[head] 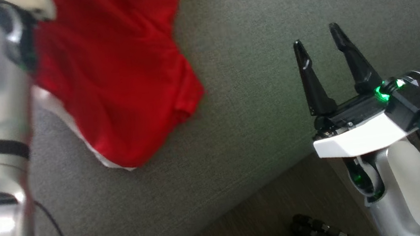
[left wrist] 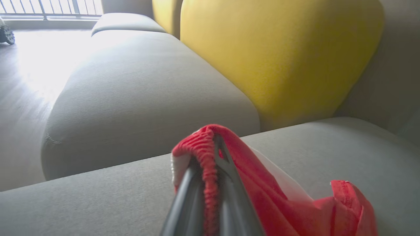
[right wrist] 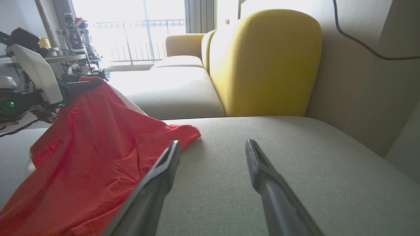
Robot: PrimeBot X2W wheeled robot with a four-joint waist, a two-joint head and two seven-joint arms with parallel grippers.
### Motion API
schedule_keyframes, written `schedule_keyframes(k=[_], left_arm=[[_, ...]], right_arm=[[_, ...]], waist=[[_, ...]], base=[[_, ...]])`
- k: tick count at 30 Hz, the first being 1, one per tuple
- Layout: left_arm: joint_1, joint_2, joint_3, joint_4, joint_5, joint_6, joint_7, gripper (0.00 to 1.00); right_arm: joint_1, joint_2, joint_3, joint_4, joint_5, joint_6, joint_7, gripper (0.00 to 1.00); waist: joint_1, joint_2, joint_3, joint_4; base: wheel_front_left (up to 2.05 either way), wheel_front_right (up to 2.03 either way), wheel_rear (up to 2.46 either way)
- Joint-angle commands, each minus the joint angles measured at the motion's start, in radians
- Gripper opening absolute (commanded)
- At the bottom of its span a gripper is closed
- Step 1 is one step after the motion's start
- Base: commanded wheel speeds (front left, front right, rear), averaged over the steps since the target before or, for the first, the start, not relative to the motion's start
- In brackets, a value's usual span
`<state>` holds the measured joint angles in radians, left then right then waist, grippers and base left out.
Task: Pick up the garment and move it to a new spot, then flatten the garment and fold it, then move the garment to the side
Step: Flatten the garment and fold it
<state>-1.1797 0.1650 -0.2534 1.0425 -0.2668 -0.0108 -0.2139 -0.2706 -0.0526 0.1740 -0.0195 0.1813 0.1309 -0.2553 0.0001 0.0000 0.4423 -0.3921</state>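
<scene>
The grey sofa (head: 249, 49) seat carries the red garment (head: 118, 85), back from its front edge, one end lifted; a yellow cushion (right wrist: 265, 62) stands at its back edge.

This was a living room in a home. A long grey sofa (right wrist: 262, 164) with soft seat cushions and yellow back cushions (right wrist: 265, 62) stood against a plain wall (right wrist: 354, 82). The floor (head: 254, 216) looked like wood. At the far end of the sofa, daylight came through a tall window (right wrist: 131, 13) with a balcony railing (right wrist: 144, 23) and a curtain (right wrist: 200, 14). A shelf (right wrist: 65, 58) near it carried small toy figures (right wrist: 77, 32).
</scene>
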Motion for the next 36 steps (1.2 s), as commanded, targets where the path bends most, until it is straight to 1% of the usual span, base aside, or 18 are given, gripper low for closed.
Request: schedule_keyframes(k=[1,2,3,4,7,11,16,19,20,22,24,26,30,33,36], left_arm=[[-0.054,0.05,0.02,-0.006,0.001,0.019,0.005,0.0],[-0.064,0.065,0.017,0.018,0.01,0.032,0.01,0.07],[-0.071,0.079,0.008,0.043,0.022,0.04,0.02,0.47],[-0.077,0.088,0.006,0.064,0.026,0.048,0.024,1.0],[-0.096,0.101,0.005,0.093,0.028,0.058,0.005,1.0],[-0.107,0.099,0.01,0.095,0.016,0.043,-0.028,1.0],[-0.084,0.087,-0.004,0.06,0.014,-0.006,-0.045,1.0],[-0.042,0.071,-0.026,0.05,0.017,-0.049,-0.047,1.0],[-0.042,0.071,-0.026,0.05,0.017,-0.049,-0.047,1.0],[-0.017,0.055,-0.036,0.058,0.009,-0.072,-0.046,1.0],[0.005,0.034,-0.056,0.075,-0.002,-0.098,-0.019,1.0],[0.017,0.021,-0.077,0.081,-0.012,-0.111,0.004,1.0],[0.026,0.019,-0.118,0.085,-0.028,-0.119,0.048,1.0],[0.043,0.01,-0.178,0.073,-0.061,-0.119,0.108,1.0],[0.061,0.031,-0.237,0.036,-0.107,-0.12,0.15,1.0]], right_arm=[[-0.019,0.002,0.025,-0.037,0.013,0.0,-0.006,1.0],[-0.022,0.002,0.031,-0.037,0.018,0.0,-0.006,1.0],[-0.024,0.002,0.037,-0.036,0.022,0.0,-0.006,1.0],[-0.026,0.002,0.042,-0.036,0.026,0.0,-0.006,1.0],[-0.031,0.002,0.051,-0.036,0.037,0.0,-0.006,1.0],[-0.034,0.002,0.049,-0.032,0.028,0.0,-0.006,1.0],[-0.034,0.002,0.033,-0.013,0.004,0.0,-0.006,1.0],[-0.025,0.002,0.018,0.004,-0.015,0.0,-0.006,1.0],[-0.025,0.002,0.018,0.004,-0.015,0.0,-0.006,1.0],[-0.016,0.002,0.011,0.014,-0.029,0.0,-0.006,1.0],[-0.011,0.002,0.011,0.022,-0.039,0.0,-0.006,1.0],[-0.011,0.002,0.014,0.028,-0.044,0.0,-0.006,1.0],[-0.024,0.002,0.03,0.031,-0.039,0.0,-0.006,1.0],[-0.029,0.002,0.038,0.033,-0.029,0.0,-0.006,1.0],[-0.027,0.002,0.043,0.037,-0.02,0.0,-0.006,1.0]], waist=[[-0.0001,0.0,0.012,-0.011],[-0.0001,0.0,0.015,-0.013],[-0.0001,0.0,0.017,-0.016],[-0.0001,0.0,0.019,-0.016],[-0.0001,0.0,0.023,-0.008],[-0.0001,0.0,0.008,0.028],[-0.0001,0.0,-0.044,0.093],[-0.0001,0.0,-0.086,0.143],[-0.0001,0.0,-0.086,0.143],[-0.0001,0.0,-0.111,0.178],[-0.0001,0.0,-0.131,0.206],[-0.0001,0.0,-0.143,0.226],[-0.0001,0.0,-0.15,0.243],[-0.0001,0.0,-0.155,0.246],[-0.0001,0.0,-0.165,0.246]], base=[[0.0,0.0,0.0],[0.0,0.0,0.0],[0.0,0.0,0.0],[0.0,0.0,0.0],[0.0,0.0,0.0],[0.0,0.0,0.0],[0.0,0.0,0.0],[0.0,0.0,0.0],[0.0,0.0,0.0],[0.0,0.0,0.0],[0.0,0.0,0.0],[0.0,0.0,0.0],[0.0,0.0,0.0],[0.0,0.0,0.0],[0.0,0.0,0.0]])
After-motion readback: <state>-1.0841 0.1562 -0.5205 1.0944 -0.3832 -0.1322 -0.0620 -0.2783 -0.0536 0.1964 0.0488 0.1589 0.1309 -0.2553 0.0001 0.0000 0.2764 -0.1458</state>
